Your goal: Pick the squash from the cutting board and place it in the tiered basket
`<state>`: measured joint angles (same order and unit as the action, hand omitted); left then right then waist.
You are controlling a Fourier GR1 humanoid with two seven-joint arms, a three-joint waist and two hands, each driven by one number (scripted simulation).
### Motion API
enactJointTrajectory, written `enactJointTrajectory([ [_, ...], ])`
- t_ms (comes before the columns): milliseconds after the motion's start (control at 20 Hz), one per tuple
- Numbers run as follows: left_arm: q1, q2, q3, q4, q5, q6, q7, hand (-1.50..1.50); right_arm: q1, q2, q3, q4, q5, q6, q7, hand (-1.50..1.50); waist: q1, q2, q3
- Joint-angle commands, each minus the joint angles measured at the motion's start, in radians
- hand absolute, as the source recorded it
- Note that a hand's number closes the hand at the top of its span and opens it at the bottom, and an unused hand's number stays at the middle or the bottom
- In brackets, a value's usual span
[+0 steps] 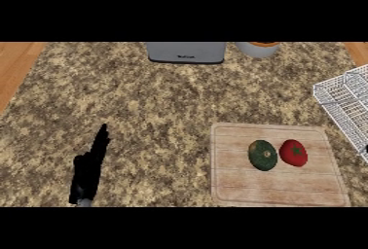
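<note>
Squash waits on cutting board as left robot hand rests at seven o'clock

The dark green squash (263, 155) lies on the wooden cutting board (276, 189) at four o'clock on the granite worktop (144, 97), long axis running twelve to six, just beside a red tomato (293, 152). The left robot hand (90, 168) stands edge-on, fingers straight and pressed together; no right one shows. The wire tiered basket (345, 104) sits at three o'clock. A careless reach could likely nudge the tomato or roll the squash.

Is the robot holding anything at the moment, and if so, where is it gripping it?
Nothing is held. Only the left hand shows, open with fingers up, well away from the cutting board where the squash lies untouched.
</note>
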<state>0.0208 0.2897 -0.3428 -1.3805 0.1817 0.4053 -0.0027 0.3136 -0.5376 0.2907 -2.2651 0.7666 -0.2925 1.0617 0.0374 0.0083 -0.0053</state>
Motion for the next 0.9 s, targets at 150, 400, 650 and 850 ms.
enactJointTrajectory([
  [150,-0.037,-0.001,0.044,0.045,0.024,-0.034,0.005,0.00,-0.242,0.140,0.143,0.131,0.209,0.234,0.277,-1.50,-0.016,-0.002,0.002],
  [400,0.011,0.048,0.046,-0.019,0.017,-0.050,0.017,0.00,-0.316,0.227,0.150,0.271,0.226,0.337,0.318,-1.50,-0.007,-0.004,0.003],
  [650,0.036,-0.019,0.023,0.000,-0.013,-0.003,-0.002,0.00,-0.400,0.369,0.145,0.382,0.260,0.358,0.314,-1.50,-0.020,-0.007,0.004],
  [850,0.010,-0.004,0.050,-0.006,-0.011,-0.020,0.020,0.00,-0.439,0.458,0.178,0.370,0.307,0.430,0.342,-1.50,-0.030,-0.009,0.004],
])
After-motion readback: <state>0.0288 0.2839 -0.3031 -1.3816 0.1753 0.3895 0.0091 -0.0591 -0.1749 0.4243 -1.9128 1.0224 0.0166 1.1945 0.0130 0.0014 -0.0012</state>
